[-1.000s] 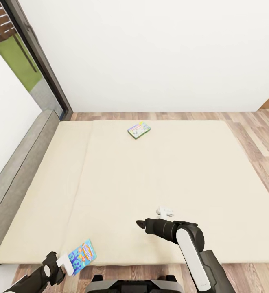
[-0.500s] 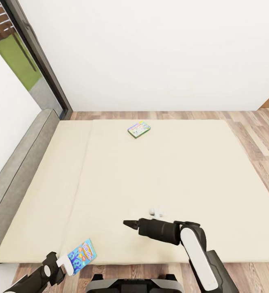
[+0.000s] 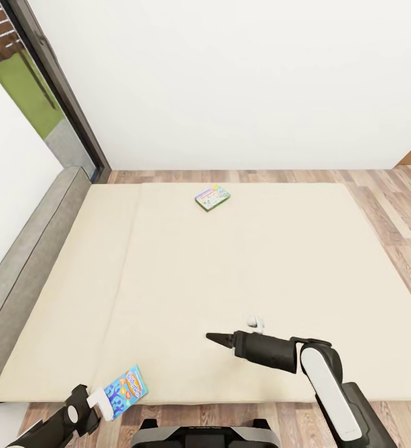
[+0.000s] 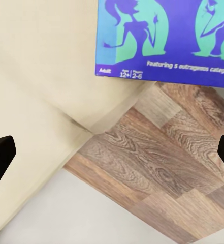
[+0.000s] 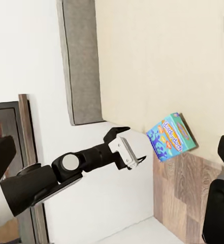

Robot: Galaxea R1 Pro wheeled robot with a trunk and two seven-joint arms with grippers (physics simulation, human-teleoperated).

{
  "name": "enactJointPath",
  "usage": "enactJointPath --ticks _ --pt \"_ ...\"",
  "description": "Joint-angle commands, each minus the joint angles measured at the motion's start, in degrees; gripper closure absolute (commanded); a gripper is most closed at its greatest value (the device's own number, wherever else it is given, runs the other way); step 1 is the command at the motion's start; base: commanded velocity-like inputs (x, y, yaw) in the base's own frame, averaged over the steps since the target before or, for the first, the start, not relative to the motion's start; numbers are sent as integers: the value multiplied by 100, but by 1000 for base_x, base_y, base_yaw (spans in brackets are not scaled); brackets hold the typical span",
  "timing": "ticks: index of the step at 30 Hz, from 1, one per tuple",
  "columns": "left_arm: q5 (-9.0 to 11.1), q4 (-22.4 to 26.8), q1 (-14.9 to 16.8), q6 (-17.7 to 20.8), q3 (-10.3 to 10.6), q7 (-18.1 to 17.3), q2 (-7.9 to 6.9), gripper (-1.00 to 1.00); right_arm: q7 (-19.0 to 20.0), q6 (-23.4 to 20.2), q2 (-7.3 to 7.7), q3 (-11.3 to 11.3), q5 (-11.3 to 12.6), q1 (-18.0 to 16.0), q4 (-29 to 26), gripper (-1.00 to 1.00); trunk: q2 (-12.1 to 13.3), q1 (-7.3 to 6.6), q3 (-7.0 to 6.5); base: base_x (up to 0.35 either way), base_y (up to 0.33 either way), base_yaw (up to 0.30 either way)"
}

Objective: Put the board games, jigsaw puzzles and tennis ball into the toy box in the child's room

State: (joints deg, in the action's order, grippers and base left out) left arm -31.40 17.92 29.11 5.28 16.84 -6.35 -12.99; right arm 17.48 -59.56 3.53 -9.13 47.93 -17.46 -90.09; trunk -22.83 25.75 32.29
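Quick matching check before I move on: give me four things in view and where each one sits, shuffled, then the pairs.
1. blue board game
2. green board game
3. left end effector
4. right end effector

A. lying flat on the far part of the bed
B. hanging above the mattress, near side
C. at the bed's near edge, overhanging the floor
D. off the bed's near edge, beside a box

Pairs: 1-C, 2-A, 3-D, 4-B

I see the bed (image 3: 230, 274), two cream mattresses w/ grey frame, on the wood-plank floor (image 3: 392, 205). White-green board game (image 3: 212, 198) lies flat near far edge; blue board game (image 3: 125, 389) overhangs near edge.
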Motion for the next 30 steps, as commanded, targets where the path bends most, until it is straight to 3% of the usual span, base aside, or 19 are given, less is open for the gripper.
enactJointPath --ticks 1,5,11,30 --pt "-41 20 -1 45 -17 -36 17 -100 25 23 0 32 -80 -7 31 -100 -9 3 7 0 0 0" --pt "-54 19 -1 62 -25 -39 36 -100 -104 153 -44 161 -81 -9 160 -100 -9 3 7 0 0 0" --pt "-96 19 -1 77 -24 -39 193 -100 -297 345 -24 281 -135 -12 353 -100 -9 3 7 0 0 0" --pt "-96 19 -1 70 -22 -34 211 -100 -489 460 -17 315 -143 -12 800 -100 -9 3 7 0 0 0"
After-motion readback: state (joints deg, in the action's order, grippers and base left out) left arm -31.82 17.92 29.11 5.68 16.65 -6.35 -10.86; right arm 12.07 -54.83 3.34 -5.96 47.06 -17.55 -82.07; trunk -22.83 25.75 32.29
